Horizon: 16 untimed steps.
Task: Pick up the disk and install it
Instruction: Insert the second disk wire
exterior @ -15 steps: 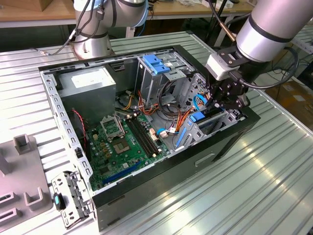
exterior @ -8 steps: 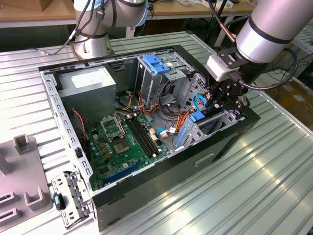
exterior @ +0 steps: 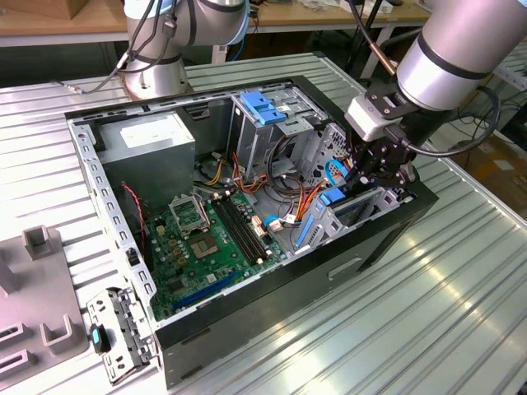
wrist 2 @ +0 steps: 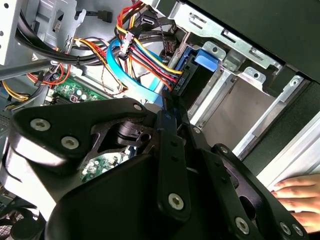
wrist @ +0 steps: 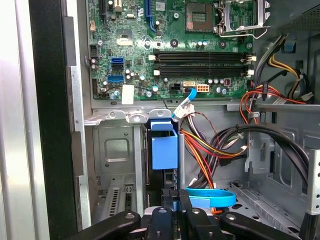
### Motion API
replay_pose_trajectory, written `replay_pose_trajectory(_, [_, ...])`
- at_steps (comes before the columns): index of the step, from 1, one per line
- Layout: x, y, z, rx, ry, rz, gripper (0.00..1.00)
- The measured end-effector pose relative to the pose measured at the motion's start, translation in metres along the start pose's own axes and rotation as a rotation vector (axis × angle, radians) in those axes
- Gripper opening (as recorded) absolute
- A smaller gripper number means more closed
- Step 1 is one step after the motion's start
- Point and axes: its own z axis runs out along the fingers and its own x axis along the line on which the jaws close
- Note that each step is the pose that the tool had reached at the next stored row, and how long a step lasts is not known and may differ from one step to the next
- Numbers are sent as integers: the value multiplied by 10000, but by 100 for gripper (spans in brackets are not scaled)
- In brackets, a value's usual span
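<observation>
Your claw (exterior: 380, 169) sits low in the computer case (exterior: 395, 234), fingers pinched shut on the disk (wrist: 164, 150). The disk stands on edge in the bay (wrist: 117, 150) just ahead of the fingertips, probably lined up for sliding in. Bay walls hug both sides, so there's little side room. Cables (wrist: 210, 145) bunch close beside the claw. A hand (wrist 2: 300, 192) rests outside the case.

one computer case (exterior: 387, 239), two robot arms (exterior: 461, 49)
</observation>
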Motion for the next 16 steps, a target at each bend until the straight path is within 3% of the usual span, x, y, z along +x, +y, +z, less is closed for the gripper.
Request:
replay_pose_trajectory(12, [3,-1,-8,0,-3,0,17])
replay_pose_trajectory(13, [1,-2,-23,0,0,0,24])
replay_pose_trajectory(16, [-8,-8,-86,0,-2,0,24])
